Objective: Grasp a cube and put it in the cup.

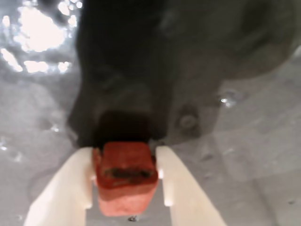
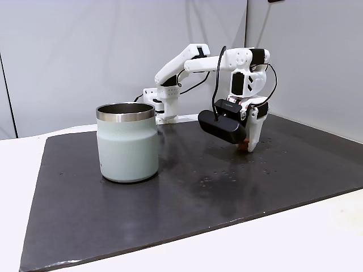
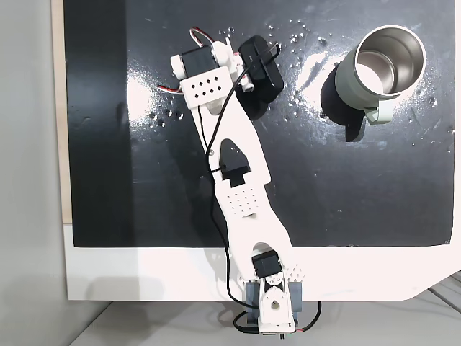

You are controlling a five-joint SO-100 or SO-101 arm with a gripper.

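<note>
We see the gripper in the wrist view with its two pale fingers pressed against the sides of the cube, so it is holding the small reddish-brown block between them. The surface just beneath looks dark and glossy, and we cannot tell from that view whether the cube is resting on it or lifted slightly clear. In a fixed view from the side, the gripper points down at the black mat covering the desk, its tips at or just above the mat, with a sliver of reddish colour showing by the fingertips. We judge the grasp to be made, or very nearly so, while the carry and the drop are left to do. The cup stands upright on the mat well apart from the gripper, to the left in that side view. In a fixed view from above, the cup sits near the top right corner of the mat, and its steel interior looks empty as far as we can see into it. The arm's wrist lies over the upper middle of the mat there, so the cube has a fair stretch to travel across before it can be released over the rim.
</note>
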